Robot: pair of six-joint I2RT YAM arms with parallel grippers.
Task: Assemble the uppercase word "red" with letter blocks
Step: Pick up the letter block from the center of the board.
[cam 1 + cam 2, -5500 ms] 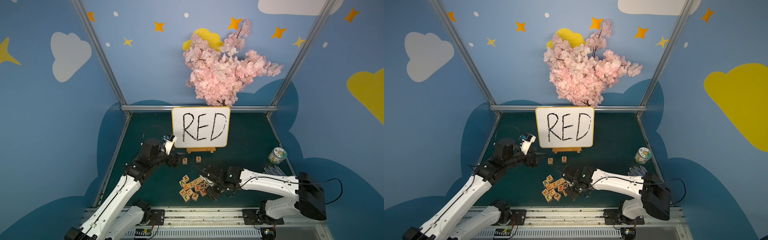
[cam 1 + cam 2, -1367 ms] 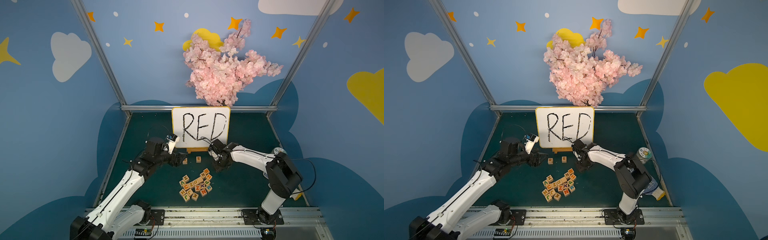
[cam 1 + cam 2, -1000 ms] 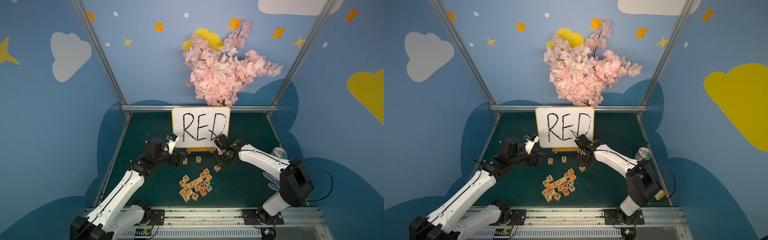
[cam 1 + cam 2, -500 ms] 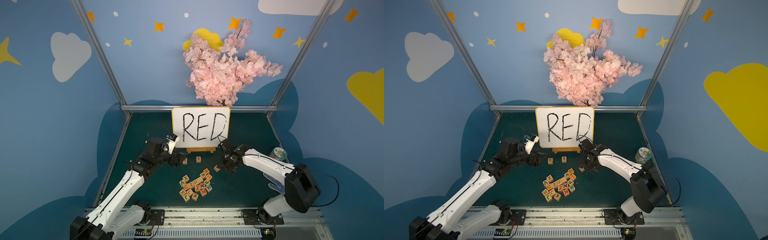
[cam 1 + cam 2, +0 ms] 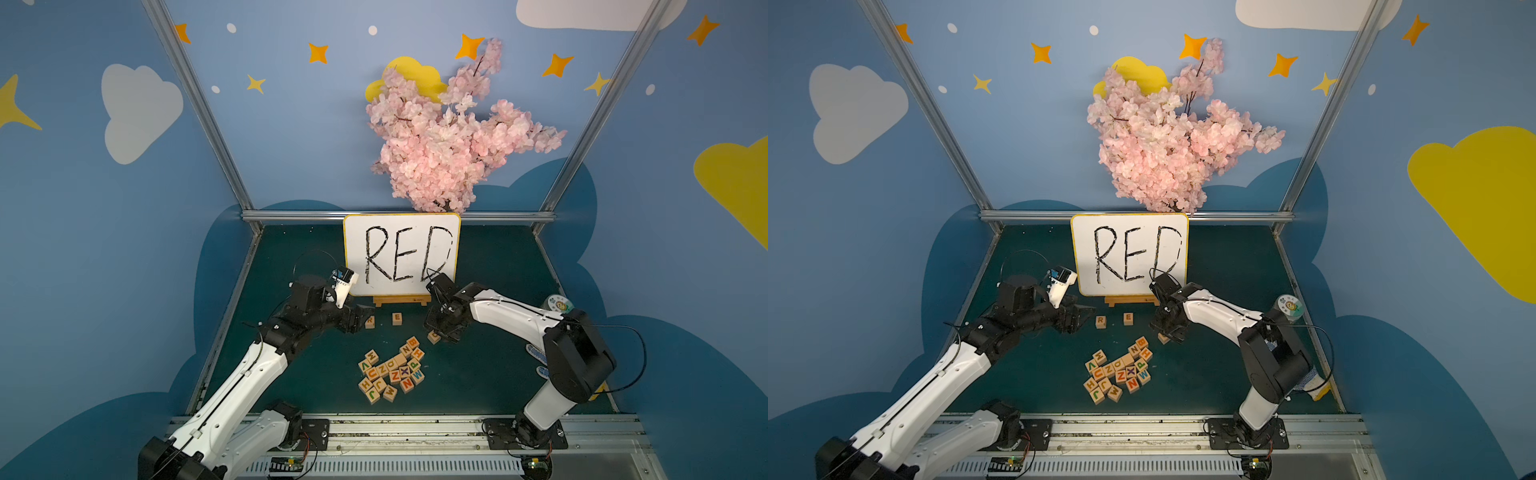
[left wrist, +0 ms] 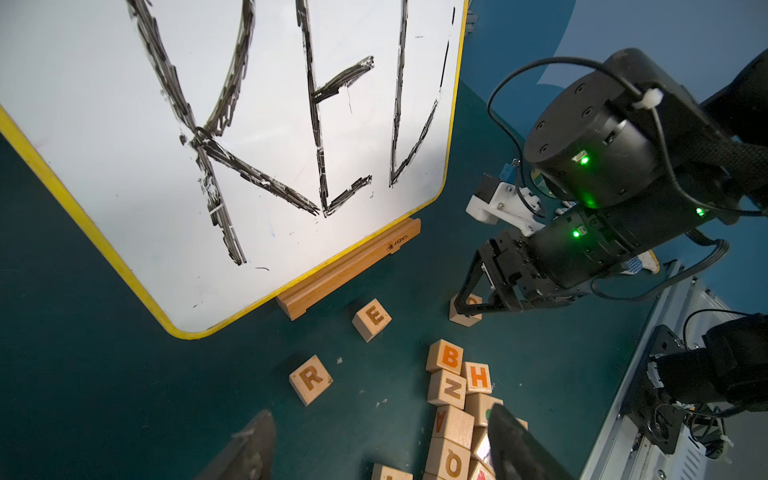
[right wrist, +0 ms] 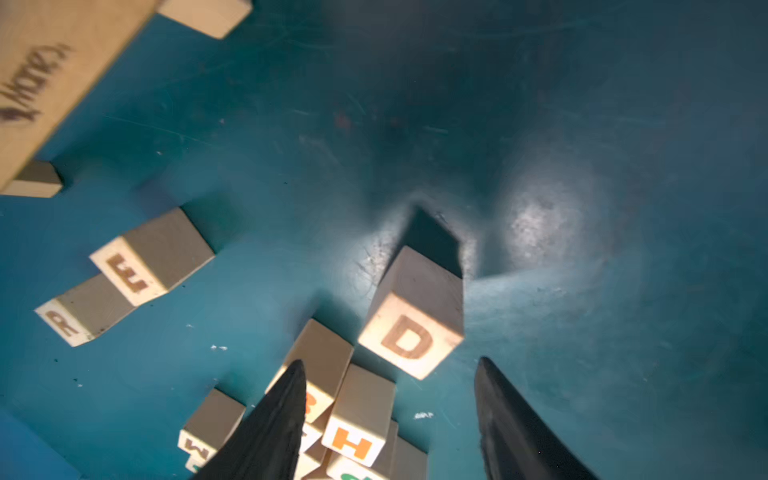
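- On the dark green mat (image 5: 498, 270), in front of the whiteboard (image 5: 401, 253) marked RED in black, the R block (image 5: 370, 321) and E block (image 5: 397, 319) sit side by side with a gap between them, orange letters up.
- The D block (image 5: 434, 337) rests on the mat to the right of the E block. It lies nearer the front rail (image 5: 415, 432) than the R–E row and is turned askew. It is close to the B block (image 6: 446, 356) at the edge of the spare-block pile (image 5: 390, 371).
- The right gripper (image 7: 388, 363) has its jaws spread wider than the D block, one fingertip on each side of it. Nothing is gripped.
- The left gripper (image 6: 380, 411) has its fingers parted with nothing between them, and sits just left of the R block.
- The whiteboard has a yellow rim and stands in a wooden stand (image 5: 401, 300).
- The room has blue walls painted with clouds and stars, and aluminium frame posts. A pink blossom branch (image 5: 449, 145) hangs over the back edge.
- The mat is scuffed, with a glare patch beside the D block in the right wrist view.
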